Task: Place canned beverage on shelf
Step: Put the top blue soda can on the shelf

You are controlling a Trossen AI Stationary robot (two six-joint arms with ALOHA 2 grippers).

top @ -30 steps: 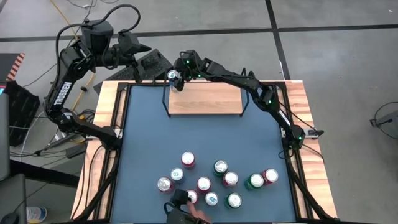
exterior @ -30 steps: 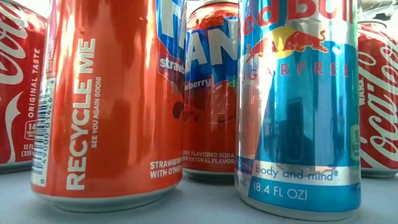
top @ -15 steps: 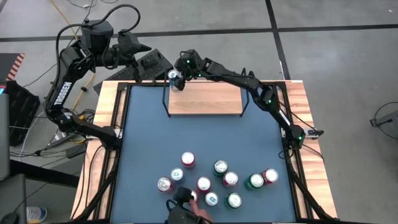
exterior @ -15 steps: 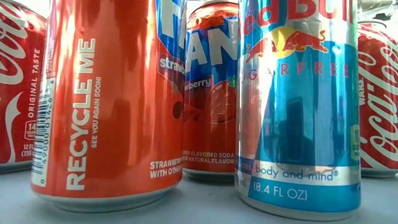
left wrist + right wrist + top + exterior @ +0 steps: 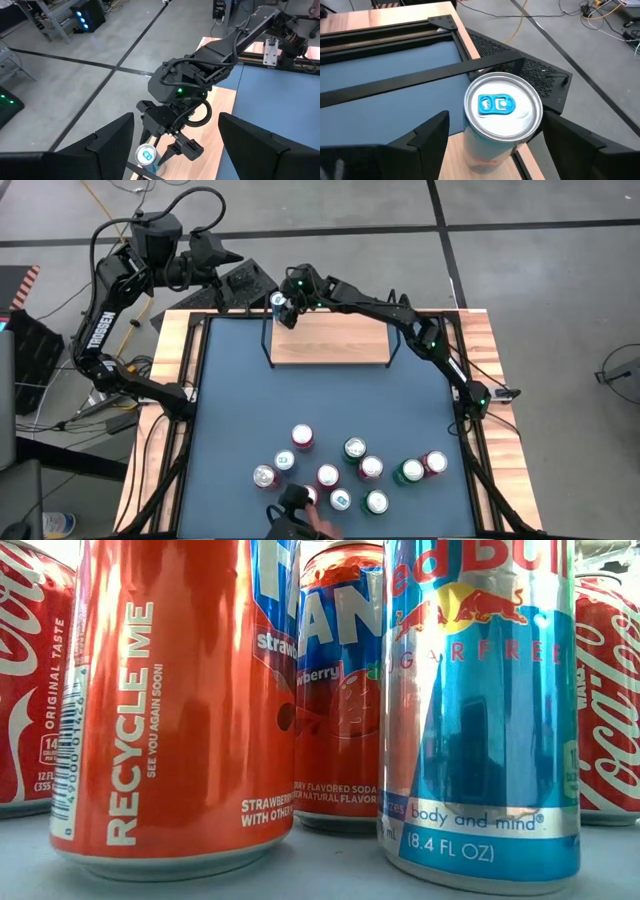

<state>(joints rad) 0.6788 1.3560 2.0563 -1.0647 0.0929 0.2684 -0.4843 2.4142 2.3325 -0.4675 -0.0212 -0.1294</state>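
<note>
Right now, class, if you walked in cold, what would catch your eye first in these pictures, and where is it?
First, the right gripper at the far left corner of the shelf, fingers open on either side of a silver can with a blue tab standing upright on the wood. Next, the cluster of cans standing at the near side of the blue table. The left gripper waits, open, beyond the table's far left corner.

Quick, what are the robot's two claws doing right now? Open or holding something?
Left gripper: open, empty, waiting off the table's far left corner.
Right gripper: open around the can standing on the shelf, not squeezing it.
</note>
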